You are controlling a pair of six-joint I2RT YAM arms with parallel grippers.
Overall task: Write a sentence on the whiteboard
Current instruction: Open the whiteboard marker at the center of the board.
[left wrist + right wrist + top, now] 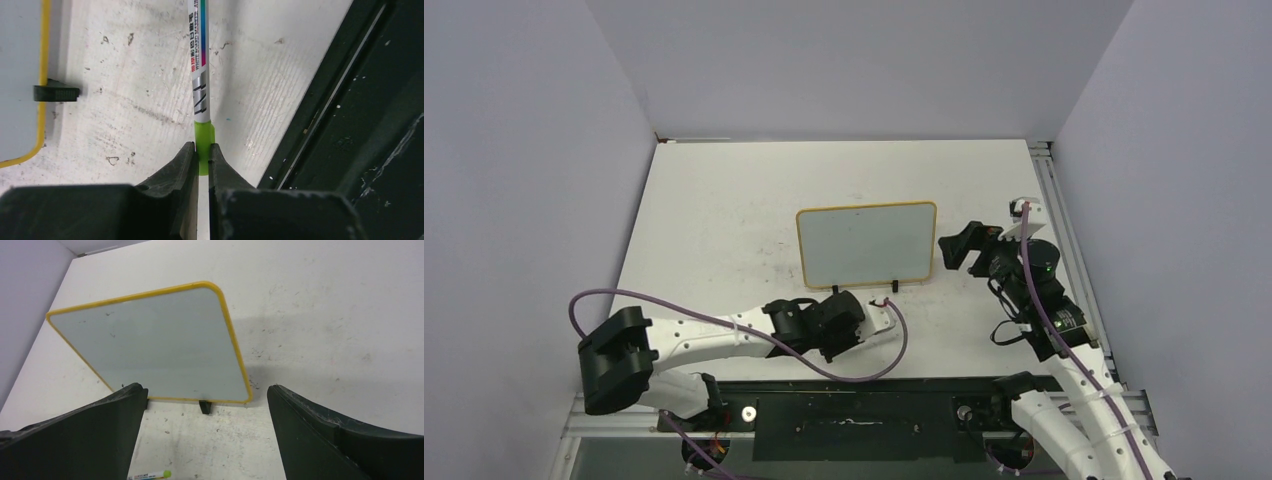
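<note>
Whiteboard (150, 342) — beyond right gripper's (206, 390) wide jaws

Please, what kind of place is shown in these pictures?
Probably a robot test cell in a laboratory: plain grey walls enclose a scuffed white table, a left arm and right arm are bolted at its near edge, and a small whiteboard sits on it.

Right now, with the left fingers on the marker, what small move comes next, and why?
Probably lift the marker further up: the left fingers are shut on its green end, it is already off the table, and the board is blank.
</note>
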